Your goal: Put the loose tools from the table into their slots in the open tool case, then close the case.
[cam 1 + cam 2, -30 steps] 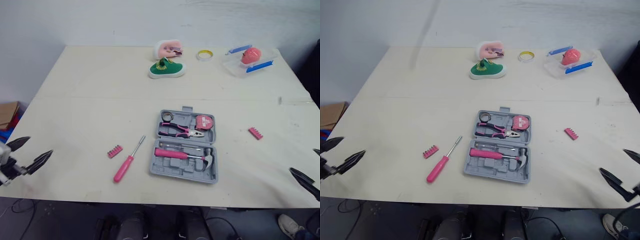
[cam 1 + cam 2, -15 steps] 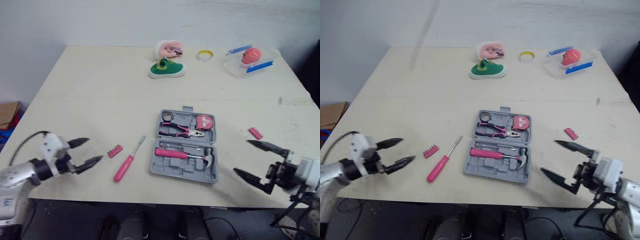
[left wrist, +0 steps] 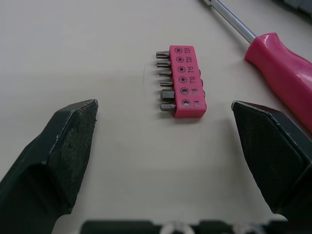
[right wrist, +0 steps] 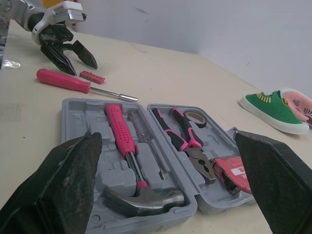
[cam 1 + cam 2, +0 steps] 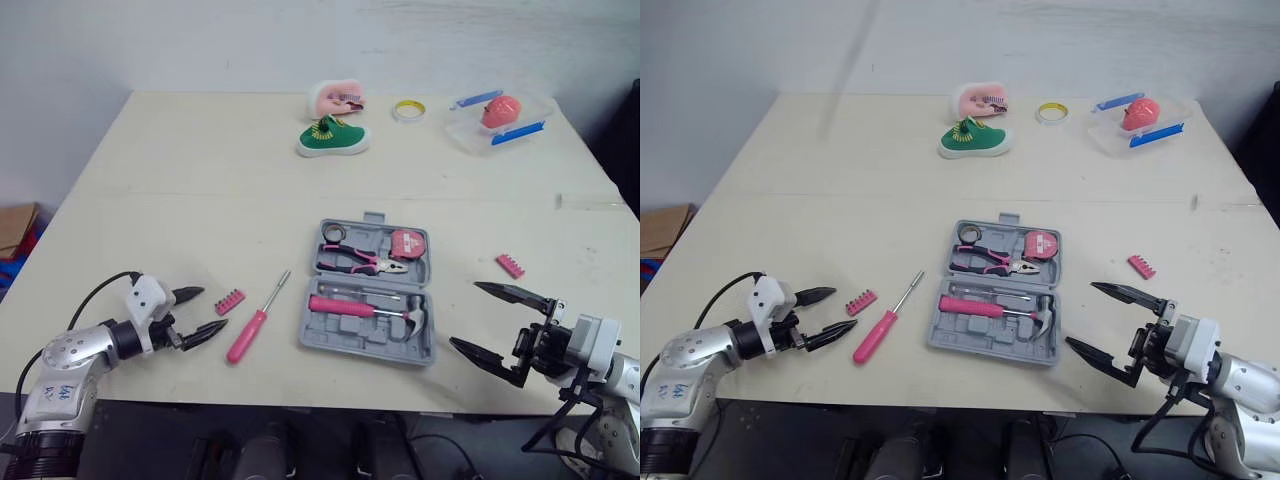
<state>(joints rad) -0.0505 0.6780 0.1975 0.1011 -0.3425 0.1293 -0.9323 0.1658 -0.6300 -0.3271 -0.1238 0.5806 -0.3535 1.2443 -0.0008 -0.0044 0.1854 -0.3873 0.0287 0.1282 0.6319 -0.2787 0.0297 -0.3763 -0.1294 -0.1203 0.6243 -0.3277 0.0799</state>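
The grey tool case (image 5: pixel 370 292) lies open mid-table, holding a pink hammer (image 5: pixel 368 311), pliers (image 5: pixel 360 262) and a tape measure (image 5: pixel 408 245). A pink screwdriver (image 5: pixel 253 326) lies loose to its left, beside a pink bit holder (image 5: pixel 230 301). A second pink bit holder (image 5: pixel 510 266) lies right of the case. My left gripper (image 5: pixel 200 315) is open, just left of the first bit holder (image 3: pixel 183 81), which sits ahead of its fingers. My right gripper (image 5: pixel 495 322) is open near the table's front edge, right of the case (image 4: pixel 141 156).
At the table's far edge sit a green shoe (image 5: pixel 333 137), a pink object (image 5: pixel 338 98), a roll of yellow tape (image 5: pixel 408 108) and a clear container (image 5: pixel 496 120) with a red item. A cardboard box (image 5: pixel 15 228) stands on the floor at the left.
Both grippers have moved inward over the table. The left one advanced right toward the bit holder; the right one settled beside the case's right front corner.
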